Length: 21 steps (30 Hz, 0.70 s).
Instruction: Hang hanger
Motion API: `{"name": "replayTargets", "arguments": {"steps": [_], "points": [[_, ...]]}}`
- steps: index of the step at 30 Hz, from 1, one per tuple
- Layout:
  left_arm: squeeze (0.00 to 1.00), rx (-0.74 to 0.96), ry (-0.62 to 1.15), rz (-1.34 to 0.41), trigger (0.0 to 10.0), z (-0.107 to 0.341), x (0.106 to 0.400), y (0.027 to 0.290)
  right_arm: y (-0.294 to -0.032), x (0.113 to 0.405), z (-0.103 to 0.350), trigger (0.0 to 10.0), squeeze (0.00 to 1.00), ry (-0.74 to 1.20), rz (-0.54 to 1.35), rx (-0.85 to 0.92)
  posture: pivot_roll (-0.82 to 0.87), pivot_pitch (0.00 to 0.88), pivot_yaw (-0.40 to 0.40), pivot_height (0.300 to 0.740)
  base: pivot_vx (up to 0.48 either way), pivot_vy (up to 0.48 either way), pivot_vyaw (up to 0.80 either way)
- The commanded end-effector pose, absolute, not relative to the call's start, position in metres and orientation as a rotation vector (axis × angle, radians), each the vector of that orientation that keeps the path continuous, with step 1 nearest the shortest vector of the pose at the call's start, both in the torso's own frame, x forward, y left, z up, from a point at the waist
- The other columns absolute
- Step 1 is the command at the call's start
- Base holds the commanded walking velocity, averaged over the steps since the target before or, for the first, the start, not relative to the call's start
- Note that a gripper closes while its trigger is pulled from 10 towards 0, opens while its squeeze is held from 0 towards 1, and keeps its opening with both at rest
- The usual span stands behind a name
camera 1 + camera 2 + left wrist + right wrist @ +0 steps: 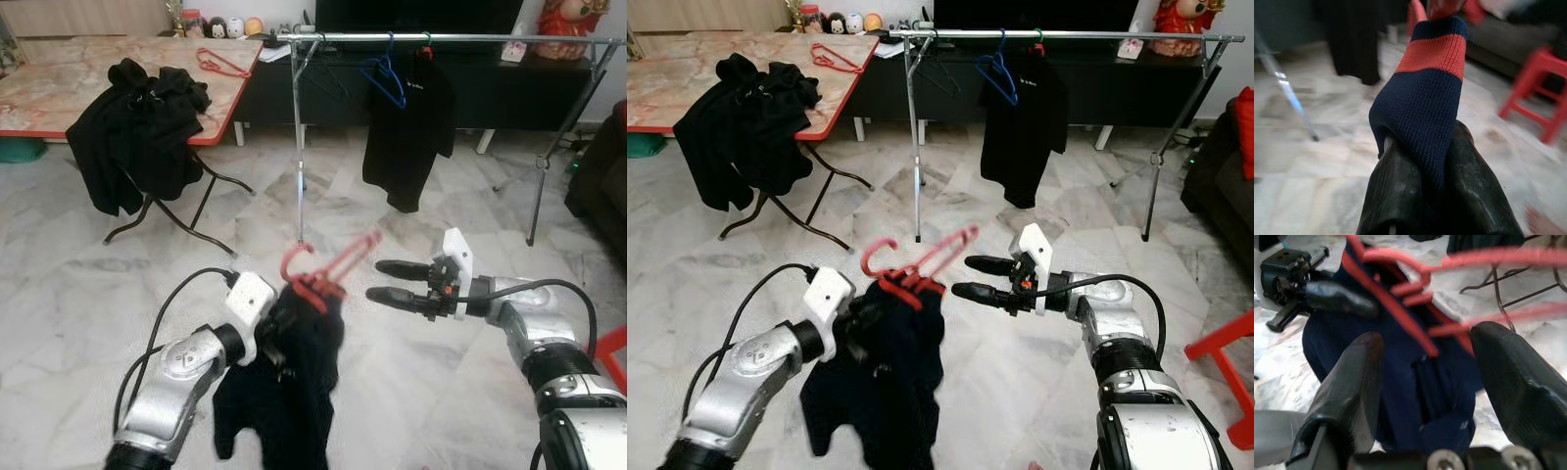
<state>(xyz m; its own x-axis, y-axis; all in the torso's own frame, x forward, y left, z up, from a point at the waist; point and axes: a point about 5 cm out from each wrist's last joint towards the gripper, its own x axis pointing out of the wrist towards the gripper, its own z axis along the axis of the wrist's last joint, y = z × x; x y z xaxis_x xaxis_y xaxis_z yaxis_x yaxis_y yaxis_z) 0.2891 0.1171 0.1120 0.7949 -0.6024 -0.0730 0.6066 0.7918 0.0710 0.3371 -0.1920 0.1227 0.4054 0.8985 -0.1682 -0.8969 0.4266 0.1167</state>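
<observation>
A red hanger (pixel 331 268) carries a dark navy garment (pixel 294 387) with red trim, held low over the marble floor. My left gripper (pixel 1420 156) is shut on the garment's knitted navy and red collar, just below the hanger's hook. My right gripper (pixel 374 280) is open just to the right of the hanger, level with its arm. In the right wrist view the right gripper's fingers (pixel 1352 377) stand short of the hanger's red bars without touching them. The clothes rack's rail (pixel 460 39) runs across the back, well beyond both grippers.
On the rail hang a blue hanger (pixel 385 80) and a black shirt (pixel 407 132). A folding table (pixel 59 83) at the left holds a heap of black clothes (pixel 137 132) and a red hanger (pixel 221 63). A red stool (pixel 615 351) stands at the right.
</observation>
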Motion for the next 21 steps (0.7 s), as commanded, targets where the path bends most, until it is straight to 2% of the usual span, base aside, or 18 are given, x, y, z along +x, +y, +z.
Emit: {"name": "replayTargets", "arguments": {"steps": [1,3,5,6,8,18,21], "points": [[0.00,0.087,-0.046,-0.522,10.0,0.127,0.301,0.127,-0.190,0.338,0.121,10.0,0.00,0.200,1.098,0.021,0.01,0.000,-0.036,0.716,0.000,0.000,0.00],[0.00,0.039,-0.109,-0.280,10.0,0.134,0.313,0.142,-0.187,0.332,0.109,10.0,0.00,0.214,1.078,0.038,0.02,0.000,-0.036,0.716,0.000,0.000,0.00],[0.00,0.027,-0.121,-0.220,10.0,0.135,0.315,0.145,-0.186,0.331,0.107,10.0,0.00,0.214,1.078,0.044,0.02,0.000,-0.036,0.716,0.000,0.000,0.00],[0.00,-0.014,-0.150,-0.069,10.0,0.137,0.319,0.157,-0.181,0.330,0.103,10.0,0.00,0.207,1.066,0.073,0.01,0.000,-0.033,0.716,0.000,0.000,0.00],[0.00,-0.074,-0.188,0.046,10.0,0.140,0.319,0.167,-0.176,0.327,0.098,10.0,0.00,0.209,1.071,0.092,0.01,0.000,-0.033,0.716,0.000,0.000,0.00],[0.00,-0.053,-0.469,-0.056,10.0,0.179,0.312,0.155,-0.170,0.328,0.099,10.0,0.00,0.171,1.033,0.105,0.00,0.000,-0.022,0.716,0.000,0.000,0.00],[0.00,-0.054,-0.469,-0.072,10.0,0.181,0.314,0.148,-0.169,0.328,0.099,10.0,0.00,0.169,1.027,0.097,0.01,0.000,-0.023,0.716,0.000,0.000,0.00]]}}
